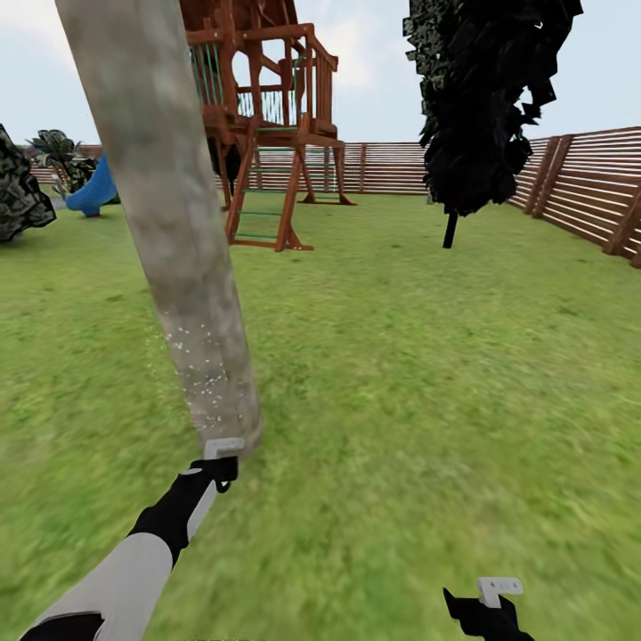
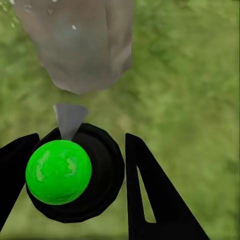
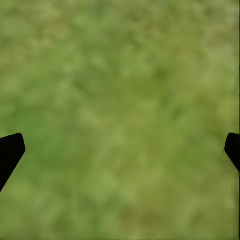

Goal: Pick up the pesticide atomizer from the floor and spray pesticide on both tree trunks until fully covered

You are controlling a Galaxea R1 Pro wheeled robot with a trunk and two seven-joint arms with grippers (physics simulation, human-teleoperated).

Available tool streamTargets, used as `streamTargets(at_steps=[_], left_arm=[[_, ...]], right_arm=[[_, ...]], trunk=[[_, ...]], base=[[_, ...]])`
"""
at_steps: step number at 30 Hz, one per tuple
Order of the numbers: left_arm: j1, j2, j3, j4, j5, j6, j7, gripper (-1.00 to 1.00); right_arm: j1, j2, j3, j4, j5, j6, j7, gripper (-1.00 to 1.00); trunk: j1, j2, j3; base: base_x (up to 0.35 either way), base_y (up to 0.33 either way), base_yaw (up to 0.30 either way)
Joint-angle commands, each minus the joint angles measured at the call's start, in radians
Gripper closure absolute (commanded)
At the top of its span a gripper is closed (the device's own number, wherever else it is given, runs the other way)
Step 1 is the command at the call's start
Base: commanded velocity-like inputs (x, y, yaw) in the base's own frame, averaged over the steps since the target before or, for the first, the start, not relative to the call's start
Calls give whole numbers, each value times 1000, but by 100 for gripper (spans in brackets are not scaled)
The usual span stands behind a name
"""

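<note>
Atomizer (image 2: 75,170): clamped between the black fingers (image 2: 155,195) of the left gripper (image 1: 218,461); black round body, a bright green ball on top, pale nozzle cone aimed straight at the trunk.
Trunk (image 1: 169,214): thick, mottled grey-brown, leaning toward 11 o'clock in the head view; base meeting the grass at 12 o'clock from the left gripper, just beyond the nozzle.
Long axis: running up and slightly left across the head view, from the base near the gripper out through the top edge.
Spray marks: pale specks scattered over the lower trunk (image 1: 200,374), thinning higher up; upper stretch looking bare from here.
Nearer arm: left, nozzle near the trunk base; right well apart, at about 4 o'clock from the trunk base.
Right gripper (image 1: 491,598): spread wide, holding nothing, fingertips (image 3: 10,150) at opposite edges of its own camera view, grass between.
Grass (image 1: 427,374): blurry green lawn all round, level to the fence.
Backdrop: wooden play tower (image 1: 267,116) at 12 o'clock, blue slide (image 1: 93,191) at 10 o'clock, dark thin-stemmed tree (image 1: 485,107) at 1 o'clock, slatted fence (image 1: 588,187) at 2 o'clock.
Likely next: raising the aim along the trunk's axis toward 11 o'clock, judging by the sparse coverage above the specks.
Second trunk: whereabouts impossible to tell from these views.
</note>
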Motion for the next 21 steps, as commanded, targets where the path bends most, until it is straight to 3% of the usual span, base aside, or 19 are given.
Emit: streamTargets(at_steps=[1, 13, 21], left_arm=[[0, 0, 0, 0, 0, 0, 1, 100], [0, 0, 0, 0, 0, 0, 2, 100], [0, 0, 1, 0, 0, 0, 4, 100]], right_arm=[[0, 0, 0, 0, 0, 0, 0, -100], [0, 0, 0, 0, 0, 0, 0, -100], [0, 0, 0, 0, 0, 0, 0, -100]], trunk=[[0, 0, 0], [0, 0, 0], [0, 0, 0]], base=[[111, -271, 275], [165, -249, 35], [173, -244, 213]])
